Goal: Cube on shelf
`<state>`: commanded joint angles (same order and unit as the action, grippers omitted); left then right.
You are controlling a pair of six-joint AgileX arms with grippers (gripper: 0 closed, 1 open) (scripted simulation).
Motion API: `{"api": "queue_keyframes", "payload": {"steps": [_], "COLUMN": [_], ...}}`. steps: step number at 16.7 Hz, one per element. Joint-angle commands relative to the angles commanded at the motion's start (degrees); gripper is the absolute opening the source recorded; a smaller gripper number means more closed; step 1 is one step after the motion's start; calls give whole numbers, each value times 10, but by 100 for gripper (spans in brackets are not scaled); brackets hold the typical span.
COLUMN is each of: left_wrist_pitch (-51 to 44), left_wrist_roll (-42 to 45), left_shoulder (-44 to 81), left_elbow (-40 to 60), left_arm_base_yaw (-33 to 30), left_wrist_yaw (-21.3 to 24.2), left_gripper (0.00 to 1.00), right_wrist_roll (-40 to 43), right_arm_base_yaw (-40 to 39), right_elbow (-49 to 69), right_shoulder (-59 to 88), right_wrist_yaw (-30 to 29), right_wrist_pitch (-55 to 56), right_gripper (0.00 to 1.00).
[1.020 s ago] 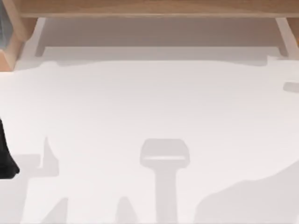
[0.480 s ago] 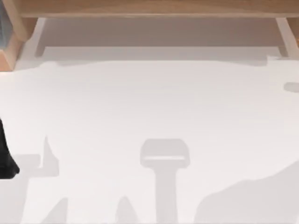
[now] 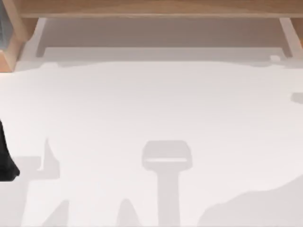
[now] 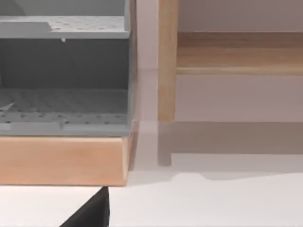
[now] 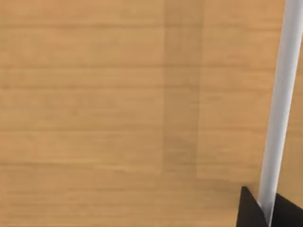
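**STATUS: SHELF AT THE FAR EDGE, CUBE POSITION UNDETERMINED**

1. Shelf. In the top view the shelf (image 3: 151, 8) runs along the far edge of the white counter (image 3: 151, 104). Its light-brown board rests on pale uprights (image 3: 40, 35), one near each end. The left wrist view shows the same shelf (image 4: 236, 52) from the side, with one upright (image 4: 166, 61) standing on the counter.

2. Adjacent unit. A grey perforated rack (image 4: 61, 71) on a wooden base (image 4: 61, 158) stands just beside that upright, at the counter's far left corner.

3. Left arm (image 3: 5, 163). It sits at the counter's left edge. A dark part of the left tool (image 4: 92, 212) is low over the counter, near the wooden base. Tool state: cannot tell.

4. Right tool (image 5: 267, 210). It is close against a light-brown wooden surface (image 5: 94, 94), beside a pale strip (image 5: 279, 94). Tool state: cannot tell.

5. Cube. Its position cannot be told.
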<state>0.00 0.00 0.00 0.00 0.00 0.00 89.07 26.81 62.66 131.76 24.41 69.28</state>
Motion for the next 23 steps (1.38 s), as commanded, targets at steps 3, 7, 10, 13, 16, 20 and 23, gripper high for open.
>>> {"api": "queue_keyframes", "payload": {"steps": [3, 7, 10, 13, 16, 20, 23], "left_wrist_pitch": [0, 0, 0, 0, 0, 0, 0], "left_wrist_roll": [0, 0, 0, 0, 0, 0, 0], "left_shoulder": [0, 0, 0, 0, 0, 0, 0], "left_elbow": [0, 0, 0, 0, 0, 0, 0], "left_arm_base_yaw": [0, 0, 0, 0, 0, 0, 0], "left_wrist_yaw": [0, 0, 0, 0, 0, 0, 0], "left_gripper": [100, 100, 100, 100, 100, 100, 100], "right_wrist_roll": [0, 0, 0, -1, -2, -1, -1], "right_arm_base_yaw": [13, 21, 20, 30, 51, 71, 69], "right_elbow": [-57, -91, -88, -111, -178, -228, -225], "right_shoulder": [-24, -39, -36, -49, -73, -94, -92], "right_wrist_yaw": [14, 23, 21, 29, 52, 73, 71], "right_wrist_pitch": [31, 51, 49, 65, 99, 133, 132], "right_gripper": [0, 0, 0, 0, 0, 0, 0]}}
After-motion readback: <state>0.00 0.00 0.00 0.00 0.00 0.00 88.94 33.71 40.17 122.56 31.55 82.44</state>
